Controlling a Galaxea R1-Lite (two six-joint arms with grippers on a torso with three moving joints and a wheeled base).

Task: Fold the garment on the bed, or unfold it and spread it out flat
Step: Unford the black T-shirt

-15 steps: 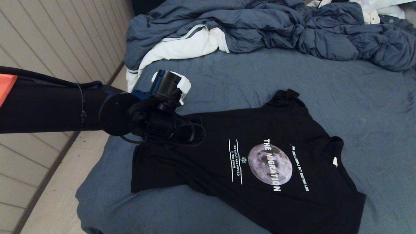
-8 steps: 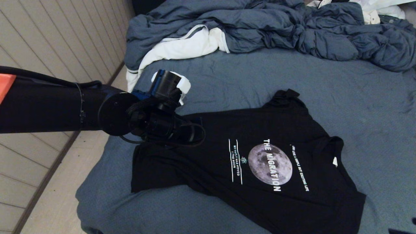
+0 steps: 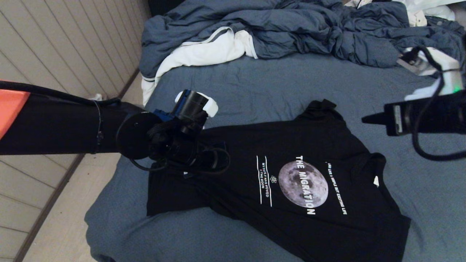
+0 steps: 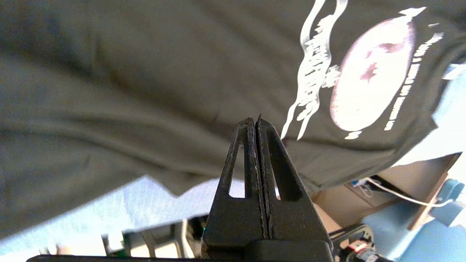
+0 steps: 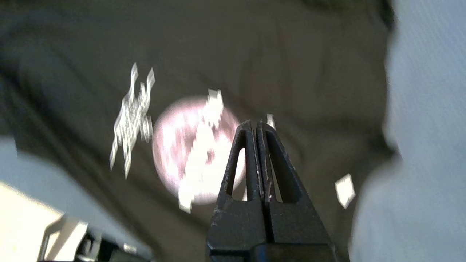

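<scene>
Head view: our left gripper [image 3: 204,160] hovers over the T-shirt [image 3: 291,182] hem, our right gripper [image 3: 367,119] near its shoulder, both pinched together, empty.

You see a black shirt [image 3: 276,182] printed with a grey full moon, white "THE MIGRATION" lettering and thin white lines. The bed [image 3: 276,83] under it is blue-grey, like the rumpled duvet [image 3: 291,29] at the far end. The cloth [image 3: 204,54] far left is white with grey trim.
</scene>
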